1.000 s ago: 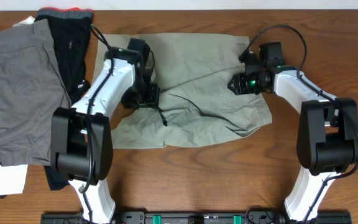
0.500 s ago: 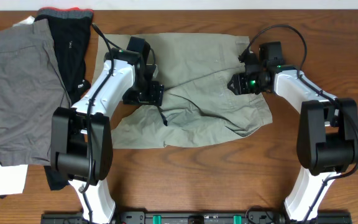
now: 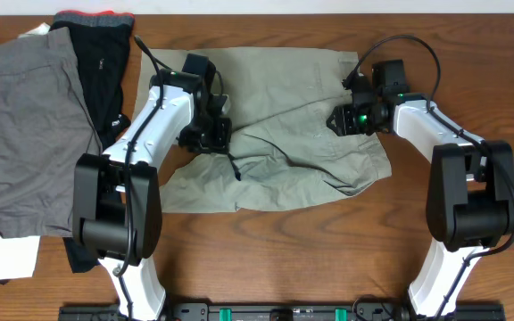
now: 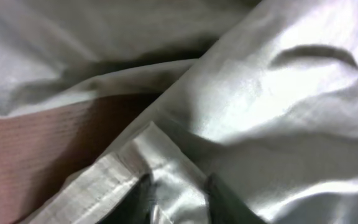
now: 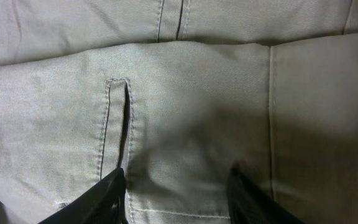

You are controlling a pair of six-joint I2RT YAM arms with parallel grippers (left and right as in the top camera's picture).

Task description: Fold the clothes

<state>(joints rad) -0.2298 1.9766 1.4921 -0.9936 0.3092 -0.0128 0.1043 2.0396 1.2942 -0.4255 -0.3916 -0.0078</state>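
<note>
Narrowed since a moment ago, the left gripper [image 4: 180, 200] is seen closing on a hem fold at the left of the khaki shorts [image 3: 279, 85], which are spread rumpled on the table [image 3: 328, 254], while farther across them the right gripper [image 5: 182, 196] is held spread beside a pocket slit.

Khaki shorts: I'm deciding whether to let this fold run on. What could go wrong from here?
1. The left gripper has only the hem edge of the khaki shorts between its fingers; it may slip out on a lift.
2. The right gripper stands open on flat cloth, so the shorts could drag askew.
3. Wrinkles bunched mid-garment would likely get folded in.
</note>
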